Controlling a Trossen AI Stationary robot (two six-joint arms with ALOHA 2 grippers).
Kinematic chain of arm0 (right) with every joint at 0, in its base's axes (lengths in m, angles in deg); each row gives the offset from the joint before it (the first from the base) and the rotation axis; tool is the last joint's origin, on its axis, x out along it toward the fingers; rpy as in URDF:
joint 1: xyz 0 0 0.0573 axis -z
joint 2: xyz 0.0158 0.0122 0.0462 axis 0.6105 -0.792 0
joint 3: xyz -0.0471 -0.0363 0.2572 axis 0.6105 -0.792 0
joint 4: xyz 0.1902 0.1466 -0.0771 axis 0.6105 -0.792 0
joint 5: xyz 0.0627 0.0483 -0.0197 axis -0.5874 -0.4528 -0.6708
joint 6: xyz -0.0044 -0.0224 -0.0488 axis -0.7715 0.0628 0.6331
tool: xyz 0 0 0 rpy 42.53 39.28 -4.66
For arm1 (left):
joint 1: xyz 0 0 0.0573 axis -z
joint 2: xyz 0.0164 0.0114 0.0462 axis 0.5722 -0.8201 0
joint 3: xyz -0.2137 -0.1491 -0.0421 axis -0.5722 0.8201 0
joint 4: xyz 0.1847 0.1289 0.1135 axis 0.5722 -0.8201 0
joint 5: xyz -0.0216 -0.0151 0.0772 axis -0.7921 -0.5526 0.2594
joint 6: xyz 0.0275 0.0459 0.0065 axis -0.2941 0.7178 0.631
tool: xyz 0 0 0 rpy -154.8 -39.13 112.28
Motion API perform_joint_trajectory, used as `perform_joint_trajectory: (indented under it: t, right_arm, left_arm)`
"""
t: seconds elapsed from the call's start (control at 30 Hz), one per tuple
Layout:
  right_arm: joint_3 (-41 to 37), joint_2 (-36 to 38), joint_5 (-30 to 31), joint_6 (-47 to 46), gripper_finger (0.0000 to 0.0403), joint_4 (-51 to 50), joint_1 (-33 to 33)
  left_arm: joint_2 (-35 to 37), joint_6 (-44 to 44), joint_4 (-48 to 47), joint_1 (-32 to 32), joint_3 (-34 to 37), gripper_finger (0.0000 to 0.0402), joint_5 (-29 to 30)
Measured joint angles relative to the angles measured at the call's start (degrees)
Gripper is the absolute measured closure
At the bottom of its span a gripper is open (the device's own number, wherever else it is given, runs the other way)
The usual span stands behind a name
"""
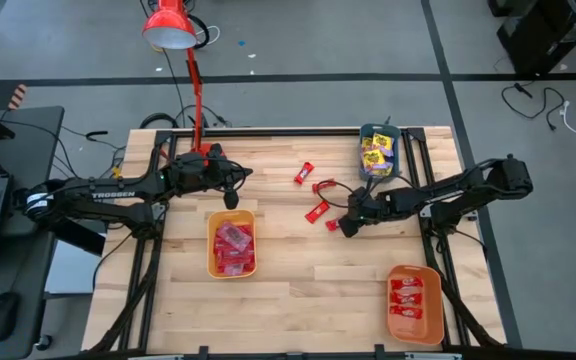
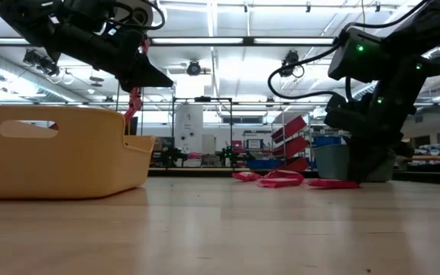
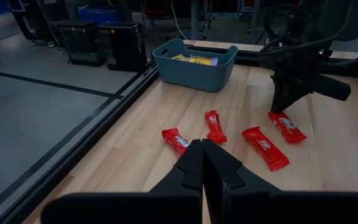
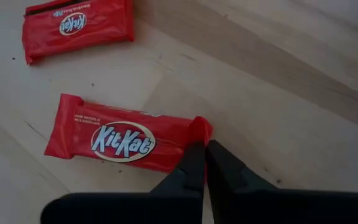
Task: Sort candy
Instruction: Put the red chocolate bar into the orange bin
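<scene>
High view shows the sorting mostly done: the yellow tray (image 1: 232, 243) near the middle of the surface (image 1: 298, 300) holds a heap of pinkish-red packets, the orange tray (image 1: 414, 303) at the near right corner holds red bars, and the teal tray (image 1: 378, 150) at the far right edge holds yellow packets. Four red bars lie loose on the bare wood between the arms: one far bar (image 1: 305, 173), a second (image 1: 323, 186), a third (image 1: 317, 210) and the nearest bar (image 4: 126, 140) under the right arm. The right pincer (image 4: 204, 163) is down at the surface with its fingers pinched together on the crimped end of that nearest bar; whether the wrapper is truly caught or only touched I cannot tell for sure, though it looks nipped. The left pincer (image 3: 202, 163) hangs above the surface beside the yellow tray, fingers closed on nothing. By my judgement these four red bars belong in the orange tray, so four carries are left.
</scene>
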Motion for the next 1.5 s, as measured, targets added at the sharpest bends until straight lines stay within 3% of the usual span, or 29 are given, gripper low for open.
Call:
perform_joint_trajectory:
  t: [0.33,0.57,0.8,0.9,1.07,1.13,1.5]
  right_arm:
    - [-0.3,5.8,1.6,2.4,0.0403,-0.6,-2.1]
    - [-0.3,8.4,5.0,3.5,0.0403,-0.3,-4.4]
    - [-0.2,8.4,5.3,4.1,0.0403,-0.5,-4.6]
    - [-0.2,8.4,5.0,8.6,0.0403,-0.6,-4.7]
    - [-0.2,8.1,1.1,31.4,0.0394,-0.7,-6.4]
    - [-0.2,8.0,2.5,34.3,0.0384,-0.8,-6.9]
    - [-0.1,7.9,9.8,20.5,0.0325,-3.8,-6.6]
  left_arm:
    - [0.0,-1.4,0.0,0.0,0.0,0.0400,-0.8]
    - [0.0,-1.7,0.9,0.0,0.0,0.0400,-9.7]
    - [0.0,-1.7,2.3,0.3,0.0,0.0400,-12.2]
    - [-0.8,-1.7,4.6,1.5,0.0,0.0400,-12.3]
    - [-5.5,0.0,11.3,5.2,0.0,0.0400,-14.8]
    - [-8.3,1.3,14.5,6.9,0.1,0.0400,-15.3]
    - [-20.2,4.5,27.9,10.8,0.0,0.0400,-8.6]
